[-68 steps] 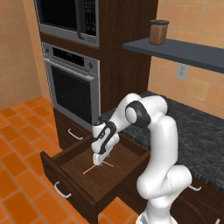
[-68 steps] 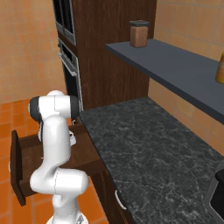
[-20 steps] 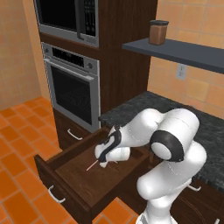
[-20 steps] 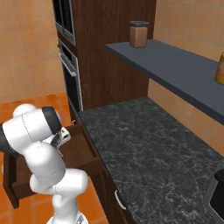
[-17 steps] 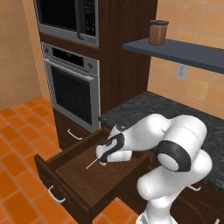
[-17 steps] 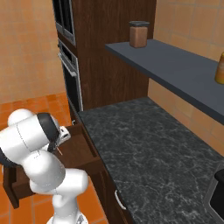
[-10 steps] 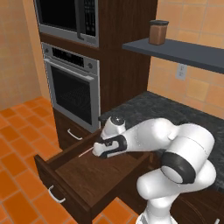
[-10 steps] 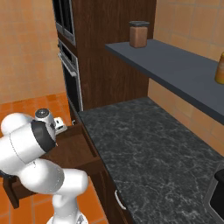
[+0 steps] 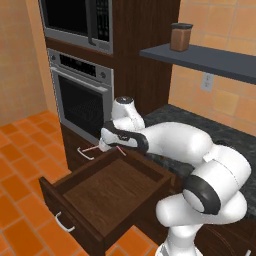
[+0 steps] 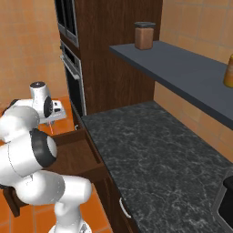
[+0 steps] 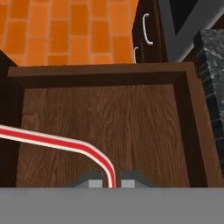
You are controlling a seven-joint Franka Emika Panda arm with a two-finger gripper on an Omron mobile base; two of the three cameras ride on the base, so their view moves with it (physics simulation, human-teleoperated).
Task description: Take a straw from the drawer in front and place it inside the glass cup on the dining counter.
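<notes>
gripper (image 11: 110, 183) clamps thin bent striped straw (image 11: 57, 141) | wood-grain drawer (image 11: 183, 109) open below

Home kitchen: built-in wall oven (image 9: 82, 102) beneath a microwave (image 9: 80, 22) in dark wood cabinetry; black speckled granite countertop (image 10: 150, 159); orange tiled floor (image 9: 20, 145); orange tiled wall; grey shelf (image 10: 182, 68) bearing a brown canister (image 10: 144, 35); open wooden drawer (image 9: 107, 192).

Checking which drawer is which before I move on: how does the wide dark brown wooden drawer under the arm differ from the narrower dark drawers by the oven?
The wide dark brown wooden drawer is pulled fully out, its bare wood floor showing; the narrower dark drawers are shut, only fronts visible. It is wider than they are. Both have thin curved silver handles.
</notes>
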